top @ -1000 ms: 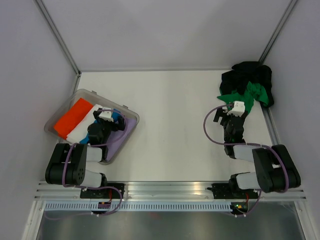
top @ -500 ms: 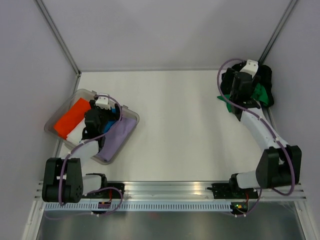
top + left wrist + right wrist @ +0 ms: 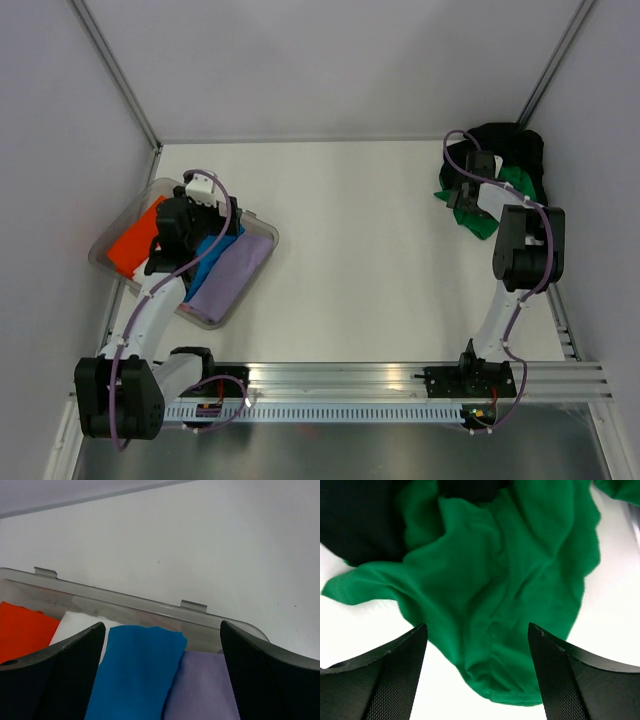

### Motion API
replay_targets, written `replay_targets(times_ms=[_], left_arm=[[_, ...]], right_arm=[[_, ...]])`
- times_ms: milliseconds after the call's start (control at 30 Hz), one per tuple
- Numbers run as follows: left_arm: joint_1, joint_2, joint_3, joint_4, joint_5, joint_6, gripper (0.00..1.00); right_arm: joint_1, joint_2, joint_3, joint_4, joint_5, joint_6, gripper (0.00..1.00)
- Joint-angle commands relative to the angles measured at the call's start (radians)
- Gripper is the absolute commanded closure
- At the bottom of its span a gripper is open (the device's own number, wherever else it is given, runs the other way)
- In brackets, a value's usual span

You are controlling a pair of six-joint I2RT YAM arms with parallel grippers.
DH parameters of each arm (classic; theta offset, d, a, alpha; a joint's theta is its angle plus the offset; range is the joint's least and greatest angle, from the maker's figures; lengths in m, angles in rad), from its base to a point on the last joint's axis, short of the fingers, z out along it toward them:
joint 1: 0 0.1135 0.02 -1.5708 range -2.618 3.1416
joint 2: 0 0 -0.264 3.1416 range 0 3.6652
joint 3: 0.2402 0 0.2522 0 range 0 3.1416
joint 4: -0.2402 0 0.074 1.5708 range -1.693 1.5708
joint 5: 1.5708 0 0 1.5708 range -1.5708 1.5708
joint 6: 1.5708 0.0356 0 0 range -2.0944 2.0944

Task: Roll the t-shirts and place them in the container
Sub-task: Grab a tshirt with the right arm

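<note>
Green t-shirt (image 3: pixel 510 570) sits all crumpled against the black t-shirt (image 3: pixel 360 520), right gripper (image 3: pixel 476 630) and left gripper (image 3: pixel 162 625) both gaping wide, empty.

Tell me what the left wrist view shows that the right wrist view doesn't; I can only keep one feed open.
Left wrist only: the tub, with the orange shirt, white shirt, blue shirt and lilac shirt lying flat side by side in it.
Right wrist only: the crumpled green shirt, touching the black shirt.
Both: the white table and that arm's own open claw at the bottom edge, the left claw over the blue shirt and the right claw over the green shirt.
</note>
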Motion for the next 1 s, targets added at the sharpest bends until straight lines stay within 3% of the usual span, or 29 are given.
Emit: replay_targets(times_ms=[0,233,467,667,867,967], left_arm=[[0.002,-0.005,0.037,-0.113,0.007,0.031,0.00],[0.002,0.009,0.073,-0.184,-0.021,0.046,0.00],[0.002,0.035,0.132,-0.230,-0.050,0.052,0.00],[0.002,0.061,0.136,-0.248,-0.078,0.060,0.00],[0.002,0.075,0.132,-0.252,-0.102,0.068,0.00],[0.002,0.075,0.132,-0.253,-0.104,0.066,0.00]], right_arm=[[0.005,-0.009,0.062,0.020,-0.014,0.000,0.14],[-0.008,-0.025,0.166,0.031,-0.049,-0.040,0.14],[-0.054,0.177,0.451,-0.026,-0.084,-0.038,0.16],[-0.071,0.356,0.683,-0.068,-0.103,-0.038,0.24],[-0.075,0.460,0.812,-0.128,-0.097,-0.044,0.37],[-0.077,0.459,0.803,-0.127,-0.095,-0.044,0.62]])
